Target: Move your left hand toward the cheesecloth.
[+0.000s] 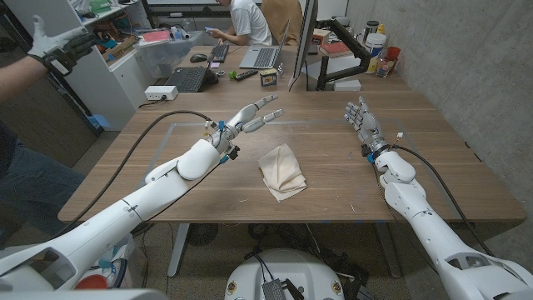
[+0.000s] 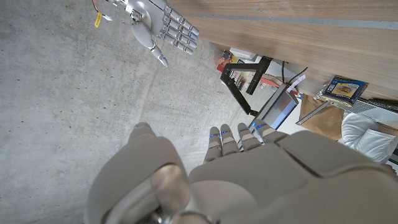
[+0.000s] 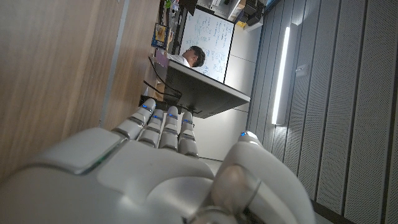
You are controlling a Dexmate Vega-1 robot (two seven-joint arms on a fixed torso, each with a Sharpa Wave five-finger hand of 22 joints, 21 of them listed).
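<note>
Presently the left robot hand (image 1: 254, 117) is raised above the tabletop (image 1: 333, 179), fingers extended and apart, holding nothing. It points away from the robot, with its wrist to the left of the cheesecloth (image 1: 281, 171). The cheesecloth lies crumpled and folded near the middle of the tabletop, closer to the robot than the fingertips and a little to their right. Hand and cloth are near but apart.

Judgement on the step in hand: the approach is not yet complete. The hand appears to have its fingers reaching past the cloth's far edge, so the sound course would be to draw the hand back and to the right while lowering it, keeping the fingers spread so they arrive over the fabric rather than beside it. The descent should be slow; soft cloth will bunch and slide if nudged from the side.

The right robot hand (image 1: 362, 123) stands at the far right of the tabletop, well apart from the cloth, fingers level, pointing forward and close together, empty.

Surface: bare wood grain, with a faint taped rectangle marked on it. Room: a cluttered desk behind with laptops (image 1: 260, 57) and a keyboard, a seated person (image 1: 248, 21) working there, and another person's gloved hand (image 1: 50, 42) at the left edge.
</note>
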